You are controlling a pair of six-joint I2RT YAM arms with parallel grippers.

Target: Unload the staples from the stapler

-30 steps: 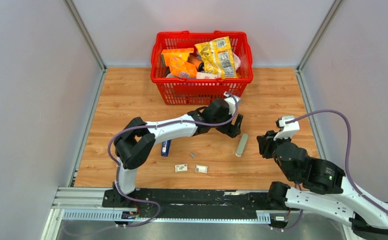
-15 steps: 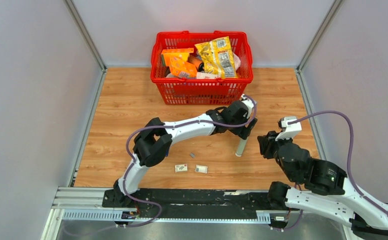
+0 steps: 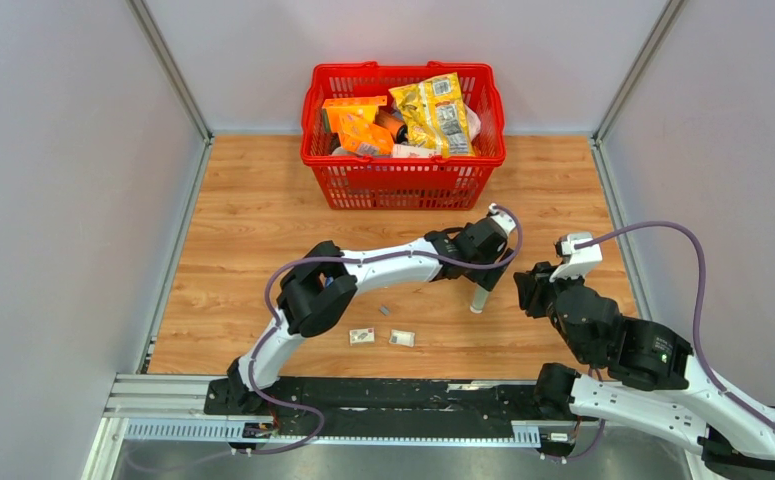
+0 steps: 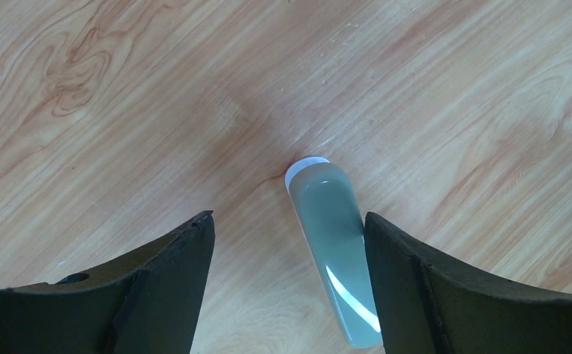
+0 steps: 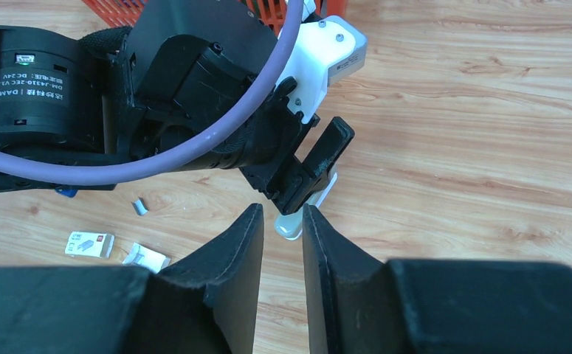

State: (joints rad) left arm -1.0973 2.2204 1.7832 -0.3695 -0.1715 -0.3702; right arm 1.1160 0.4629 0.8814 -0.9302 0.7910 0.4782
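Grey partition walls are enclosing a wood-grain tabletop (image 3: 253, 210), and a red plastic mesh basket (image 3: 403, 185) is sitting at its far edge. A glossy grey-green oblong stapler (image 4: 334, 243) is lying right of the tabletop's middle. The left gripper (image 4: 288, 221) is straddling it, fingers spread wide. The right gripper (image 5: 280, 214) is hovering nearby, fingers nearly together and empty. One short grey metal staple strip (image 3: 384, 310) is lying loose nearer the near edge. Judging the stapler rigid, light and slick, so pinching across its long sides is looking safest.

Table (image 3: 253, 210): wood grain, smooth, faint sheen.
Grey oblong object (image 4: 334, 243): glossy plastic, white end cap.
Basket (image 3: 403, 185): red plastic lattice.
Left gripper fingers (image 4: 164, 287): matt black.
Snack bag (image 3: 433, 110): shiny film.
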